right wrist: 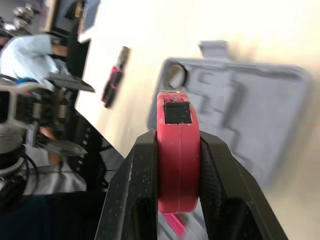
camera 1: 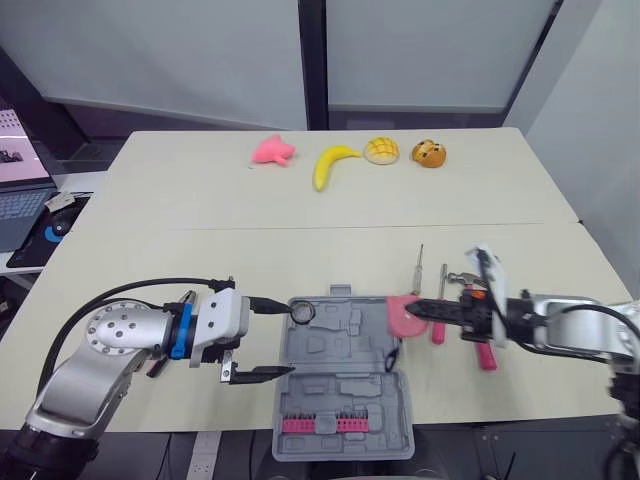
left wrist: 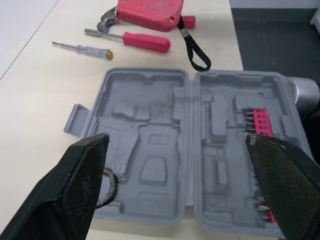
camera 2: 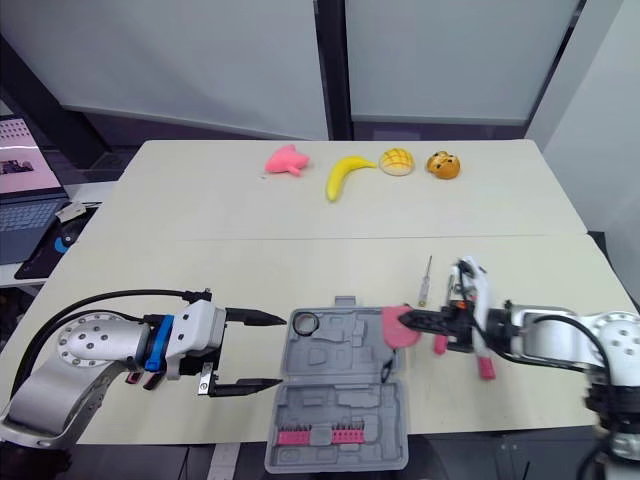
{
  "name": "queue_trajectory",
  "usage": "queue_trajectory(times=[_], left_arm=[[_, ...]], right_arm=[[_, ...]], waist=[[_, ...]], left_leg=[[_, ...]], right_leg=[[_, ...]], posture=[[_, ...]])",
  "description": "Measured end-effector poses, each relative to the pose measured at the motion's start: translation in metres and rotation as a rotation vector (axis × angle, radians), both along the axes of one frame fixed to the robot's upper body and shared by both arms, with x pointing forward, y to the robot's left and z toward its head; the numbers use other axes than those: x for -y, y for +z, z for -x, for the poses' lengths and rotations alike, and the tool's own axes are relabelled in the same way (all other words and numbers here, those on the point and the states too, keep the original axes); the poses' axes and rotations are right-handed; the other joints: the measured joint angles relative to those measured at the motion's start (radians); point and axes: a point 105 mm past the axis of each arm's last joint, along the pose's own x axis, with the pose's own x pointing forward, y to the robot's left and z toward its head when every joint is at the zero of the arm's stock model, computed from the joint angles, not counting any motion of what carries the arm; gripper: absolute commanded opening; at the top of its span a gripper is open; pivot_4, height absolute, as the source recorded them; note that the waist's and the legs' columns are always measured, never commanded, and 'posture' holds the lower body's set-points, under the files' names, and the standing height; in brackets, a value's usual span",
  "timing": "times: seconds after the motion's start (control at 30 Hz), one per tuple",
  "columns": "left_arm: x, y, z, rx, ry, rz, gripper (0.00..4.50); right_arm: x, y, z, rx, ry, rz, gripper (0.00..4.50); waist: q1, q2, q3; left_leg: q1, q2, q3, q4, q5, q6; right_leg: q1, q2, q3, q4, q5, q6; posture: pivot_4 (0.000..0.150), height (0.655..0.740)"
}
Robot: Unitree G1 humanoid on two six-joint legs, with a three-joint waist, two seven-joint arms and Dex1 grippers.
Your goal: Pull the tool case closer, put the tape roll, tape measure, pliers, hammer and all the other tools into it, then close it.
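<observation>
Fingers (right wrist: 132,190) of the right gripper (right wrist: 177,137) are clamped on the tape measure (right wrist: 177,170) over the right side of the open tool case (camera 1: 340,400), near the front edge of the table (camera 1: 300,220); the left gripper (camera 2: 277,351) is spread wide.

Backed by pale grey wall panels (camera 1: 180,50) split by a dark upright post (camera 1: 312,60), a cream bench (camera 1: 300,220) seamed across its middle, a laptop (camera 1: 22,200) on a side desk (camera 1: 78,185) at left, dark floor (left wrist: 275,30).
</observation>
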Motion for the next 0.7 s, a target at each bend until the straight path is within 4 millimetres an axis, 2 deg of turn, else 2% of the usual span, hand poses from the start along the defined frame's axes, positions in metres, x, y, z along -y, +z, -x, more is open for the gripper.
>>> queue_trajectory(times=[0.1, 0.23, 0.37, 0.57, 0.7], left_arm=[[0.004, -0.002, 0.007, -0.001, -0.024, 0.006, 4.50], [0.011, -0.007, 0.017, 0.015, -0.095, 0.009, 4.50], [0.015, -0.009, 0.020, 0.023, -0.117, 0.015, 4.50], [0.024, -0.008, 0.023, 0.026, -0.145, 0.037, 4.50], [0.025, -0.008, 0.023, 0.026, -0.138, 0.041, 4.50]], right_arm=[[0.019, 0.003, 0.013, -0.021, 0.002, 0.055, 0.75], [0.035, -0.017, 0.031, -0.137, -0.022, 0.144, 0.75], [0.030, -0.026, 0.035, -0.160, -0.009, 0.154, 0.75], [0.014, -0.058, 0.032, -0.186, -0.020, 0.145, 0.75], [0.018, -0.072, 0.027, -0.193, -0.069, 0.175, 0.75]], waist=[[0.000, -0.001, 0.000], [0.002, 0.000, 0.000], [0.003, 0.000, 0.000], [0.004, -0.001, 0.000], [0.006, -0.001, 0.000]], left_leg=[[0.001, 0.001, 0.000, 0.000, 0.001, 0.001], [0.001, 0.001, 0.000, 0.000, 0.001, 0.001], [0.001, 0.001, 0.000, 0.000, 0.001, 0.001], [0.000, 0.001, 0.000, 0.000, 0.001, 0.001], [0.000, 0.001, -0.001, 0.000, 0.001, 0.001]], right_leg=[[0.001, 0.001, 0.000, -0.002, 0.000, 0.000], [0.002, 0.001, 0.000, -0.003, 0.000, 0.000], [0.002, 0.001, 0.000, -0.003, 0.000, 0.000], [0.002, 0.001, -0.001, -0.004, 0.000, 0.000], [0.002, 0.001, -0.001, -0.004, 0.000, 0.000]], posture=[[0.150, 0.7193], [0.150, 0.7193], [0.150, 0.7193], [0.150, 0.7193], [0.150, 0.7193]])
